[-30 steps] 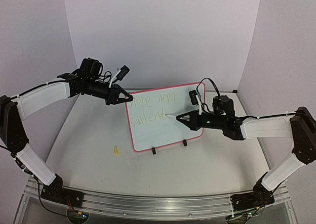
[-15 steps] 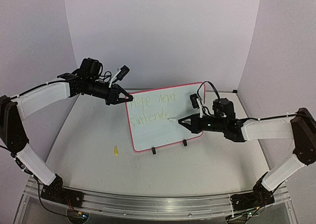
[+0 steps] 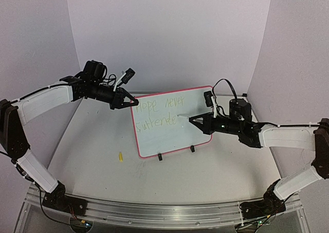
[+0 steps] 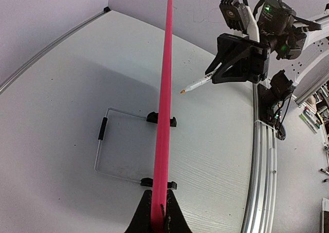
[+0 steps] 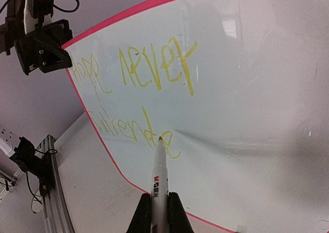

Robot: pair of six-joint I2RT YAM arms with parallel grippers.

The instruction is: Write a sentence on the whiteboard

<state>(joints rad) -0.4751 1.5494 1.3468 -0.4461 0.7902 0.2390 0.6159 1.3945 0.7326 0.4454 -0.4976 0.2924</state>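
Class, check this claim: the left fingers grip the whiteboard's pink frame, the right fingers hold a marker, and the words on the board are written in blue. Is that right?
Not quite. The words are yellow-green, not blue, as the right wrist view shows. The rest stands: the left fingers grip the pink frame of the whiteboard, and the right fingers hold a marker.

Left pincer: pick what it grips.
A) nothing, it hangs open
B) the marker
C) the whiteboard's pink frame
C: the left wrist view shows the left pincer shut on the pink frame of the whiteboard, while the marker sits in the right pincer.
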